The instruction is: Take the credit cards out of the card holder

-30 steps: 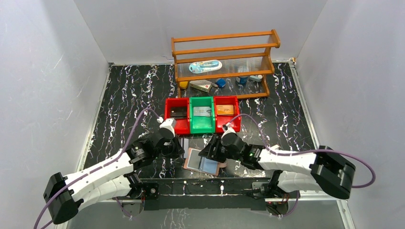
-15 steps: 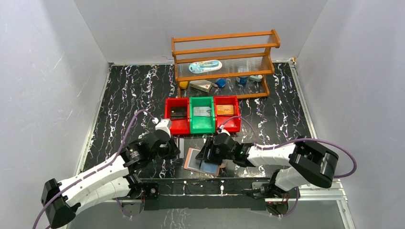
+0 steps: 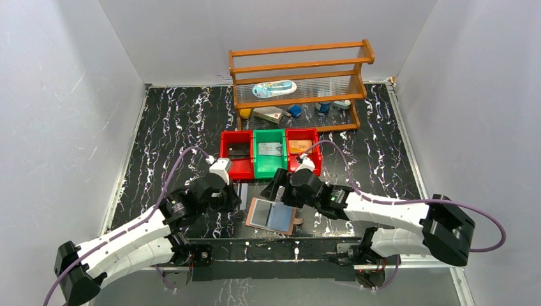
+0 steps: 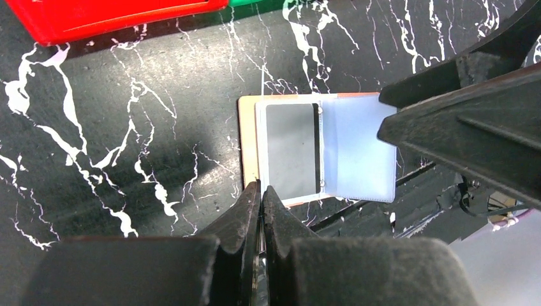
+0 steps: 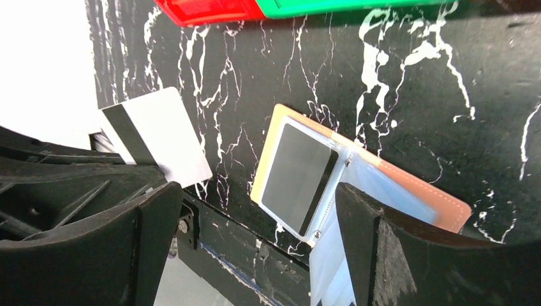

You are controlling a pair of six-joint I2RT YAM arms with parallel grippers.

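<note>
**Left end effector** [image 4: 260,191]: its fingers are pressing together and pinching a white card [image 5: 158,135] that is carrying a black stripe along one edge. It is hovering just left of the card holder [image 3: 273,215], and the card is standing clear of the holder.

**Right end effector** [image 5: 255,210]: its fingers [image 5: 389,255] are standing wide apart and gripping nothing. It is hanging over the far side of the card holder. Whether it is touching the holder cannot be told.

**Card holder:** it is lying open and flat on the worktop [image 3: 178,127], with the pinkish-brown cover facing down and the clear sleeves facing up. A dark grey card [image 4: 290,150] is sitting in the left sleeve. The right sleeve is showing pale blue, and its contents cannot be told.

**Bins:** three are standing in a row just beyond the card holder.
- The left red bin [image 3: 239,171] is holding a black card [image 3: 239,151].
- The green bin [image 3: 269,171] is holding a grey card [image 3: 270,148].
- The right red bin [image 3: 300,132] is holding an orange card [image 3: 298,146].

**Wooden rack** [image 3: 300,49]: it is standing well beyond the card holder, behind the bins.
</note>
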